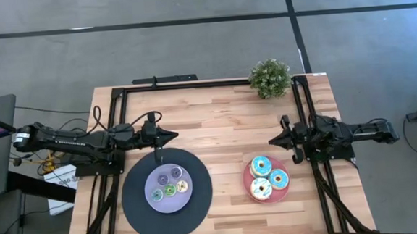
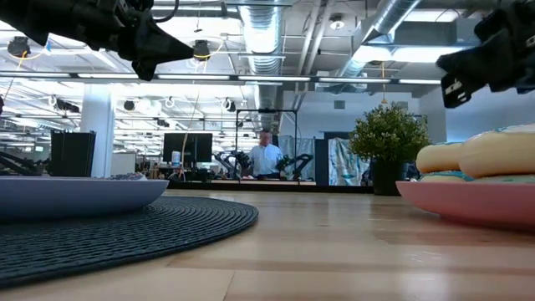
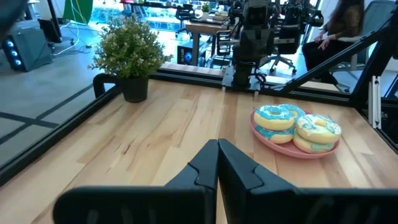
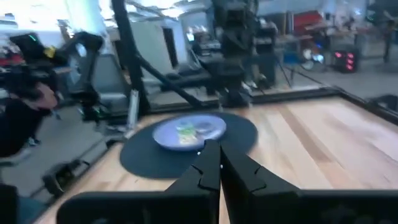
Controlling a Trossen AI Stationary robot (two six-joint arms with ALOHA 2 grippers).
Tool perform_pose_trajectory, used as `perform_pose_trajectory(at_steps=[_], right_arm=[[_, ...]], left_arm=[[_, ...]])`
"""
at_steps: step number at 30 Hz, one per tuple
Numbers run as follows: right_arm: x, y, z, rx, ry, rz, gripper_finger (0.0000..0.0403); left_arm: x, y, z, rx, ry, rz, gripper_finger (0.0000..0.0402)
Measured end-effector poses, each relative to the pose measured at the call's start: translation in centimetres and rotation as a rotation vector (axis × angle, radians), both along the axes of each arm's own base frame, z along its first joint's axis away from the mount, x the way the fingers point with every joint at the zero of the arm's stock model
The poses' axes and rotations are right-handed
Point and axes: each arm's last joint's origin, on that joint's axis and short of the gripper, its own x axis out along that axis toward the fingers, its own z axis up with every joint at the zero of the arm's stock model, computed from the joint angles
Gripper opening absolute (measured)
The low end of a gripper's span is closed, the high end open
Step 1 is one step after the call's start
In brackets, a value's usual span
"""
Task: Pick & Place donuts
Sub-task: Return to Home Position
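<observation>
Closest to the lens in the left wrist view: left gripper point(image 3: 217, 144), two dark fingers pressed tip to tip, clamped on nothing. Same for right gripper point(image 4: 214, 147) in its own wrist view, jaws together and empty. Seen from above, taking the centre of the pale wooden plank table point(image 1: 216, 116) as the dial: left gripper at about 9 o'clock, by the far edge of the big round black woven mat point(image 1: 136, 208); right gripper at about 3 o'clock, pointing inward, just beyond the round pink plate point(image 1: 248, 181). At 4 o'clock, on that pink plate, at least five large ring donuts point(image 1: 261, 165), some stacked on others, the top three being two iced blue with sprinkles and one paler. At 7 o'clock, centred on the mat, a round lavender plate point(image 1: 151, 180) carrying a cluster of coin-sized ring donuts point(image 1: 169, 190) (five by count, one plainly green, other colours hard to tell). At 1 o'clock, on the table's far edge, a small green potted plant point(image 1: 270, 77). In the low view, both grippers high above the tabletop, apart from both plates. Beyond the table, a person point(image 2: 266, 157) at a desk.
</observation>
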Motion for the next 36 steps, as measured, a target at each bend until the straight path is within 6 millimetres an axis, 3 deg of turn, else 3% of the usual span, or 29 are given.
perform_pose_trajectory(at_steps=[11,15,21,25,36], right_arm=[[0.1,-0.3,-0.3,-0.002,0.028,-0.076,0.0],[0.1,-0.3,-0.3,-0.002,0.029,-0.076,0.0],[0.1,-0.3,-0.3,-0.001,0.029,-0.077,0.0],[0.1,-0.3,-0.3,-0.001,0.029,-0.077,0.0],[0.1,-0.3,-0.3,-0.001,0.03,-0.077,0.0]], left_arm=[[0.1,0.1,-0.3,0.018,0.015,0.039,0.0],[-0.2,0.1,-1.1,0.041,-0.062,0.047,0.0],[-1.7,0.2,-4.6,0.057,-0.101,0.048,0.0],[-2.9,0.2,-5.6,0.034,-0.123,0.05,0.0],[-6.1,0.4,-5.0,0.056,-0.19,0.086,0.0]])
